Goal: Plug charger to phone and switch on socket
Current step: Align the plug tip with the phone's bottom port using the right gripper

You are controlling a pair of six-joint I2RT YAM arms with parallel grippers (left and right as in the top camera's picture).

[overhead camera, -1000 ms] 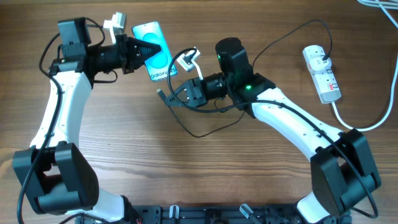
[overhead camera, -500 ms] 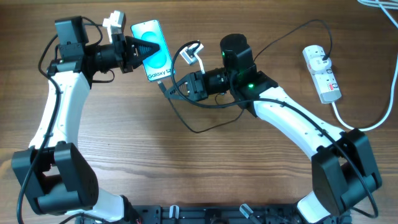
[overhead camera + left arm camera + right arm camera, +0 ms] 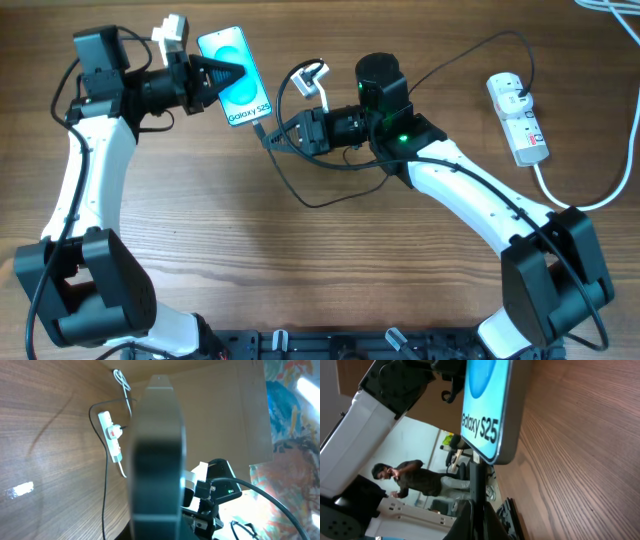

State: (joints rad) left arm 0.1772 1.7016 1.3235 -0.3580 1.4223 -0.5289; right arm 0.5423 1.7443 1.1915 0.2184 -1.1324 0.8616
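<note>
Since the overhead view shows the most, I'll start there. The left arm comes up its side of the tabletop (image 3: pixel 200 230) and bends inward. Its left fingers (image 3: pixel 226 76) are clamped across the phone (image 3: pixel 247 100), with one finger lying over the cyan screen. The phone sits far back, left of centre, angled with its text end toward the right arm. The right arm stretches across from its own corner. Its right fingers (image 3: pixel 272 138) are pinched on the plug end of the charger (image 3: pixel 318 205), right at the phone's text end.

Count: two arms, one phone, one charger, one socket (image 3: pixel 520 122). The socket lies far right, well apart from the phone. The charger's white adapter (image 3: pixel 516 99) is plugged into it, and a thick white cord (image 3: pixel 575 205) runs off it.

Left wrist view: a blurry dark slab fills the middle, so I can't tell the grip from here. The socket (image 3: pixel 111 436) shows further off on the wood.

Right wrist view: the phone (image 3: pixel 487 400) hangs tilted over the wood, "Galaxy S25" readable. The right fingers (image 3: pixel 470 517) are pressed together around the thin black plug, which reaches the phone's bottom edge. I can't tell if it's seated. One person (image 3: pixel 407 477) is in the background.
</note>
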